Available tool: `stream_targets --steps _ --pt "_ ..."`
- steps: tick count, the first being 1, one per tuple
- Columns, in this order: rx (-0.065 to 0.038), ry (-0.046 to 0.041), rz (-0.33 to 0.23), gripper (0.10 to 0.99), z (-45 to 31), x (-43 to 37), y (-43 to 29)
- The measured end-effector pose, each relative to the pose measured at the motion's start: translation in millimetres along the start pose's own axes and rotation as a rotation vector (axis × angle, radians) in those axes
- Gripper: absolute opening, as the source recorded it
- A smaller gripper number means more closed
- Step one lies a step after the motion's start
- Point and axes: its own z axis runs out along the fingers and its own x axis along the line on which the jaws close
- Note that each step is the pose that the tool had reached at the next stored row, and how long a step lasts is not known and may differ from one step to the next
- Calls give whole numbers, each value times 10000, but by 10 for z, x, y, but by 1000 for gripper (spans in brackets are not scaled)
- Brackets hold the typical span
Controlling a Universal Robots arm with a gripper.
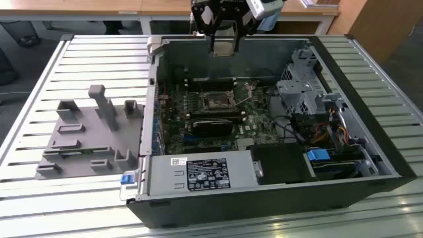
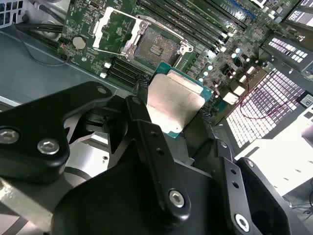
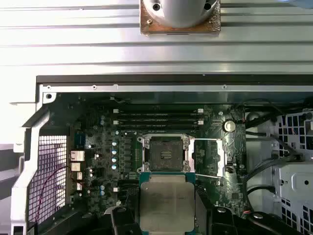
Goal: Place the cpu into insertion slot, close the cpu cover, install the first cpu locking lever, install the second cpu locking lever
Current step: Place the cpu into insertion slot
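Two black fingers point(image 2: 146, 132) of the gripper point(image 2: 172, 115) were closed on opposite edges of the cpu point(image 2: 176, 95), a flat square chip with a dull silver-grey lid and a green rim. It hung in the air over the open computer case point(image 1: 264, 198), well apart from the board (nothing touching it but the fingers). Beyond it in both wrist views lay the insertion slot point(image 3: 166, 155) point(image 2: 156, 46), a dark square recess in a silver frame, uncovered. The cpu cover point(image 2: 133, 36) was swung open just beside the slot, board showing through its window. Long black memory slots point(image 3: 159, 117) ran past the socket. Farther off, a grey fixture block point(image 1: 92, 134) sat on the slatted table point(image 1: 99, 54).
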Motion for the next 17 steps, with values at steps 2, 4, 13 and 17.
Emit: stream_targets --steps 2,4,13,17 --pt "0 0 0 541 0 0 0" --pt "0 0 0 541 0 0 0" --pt "-2 -12 132 541 0 0 0" --pt "-4 -23 260 541 0 0 0"
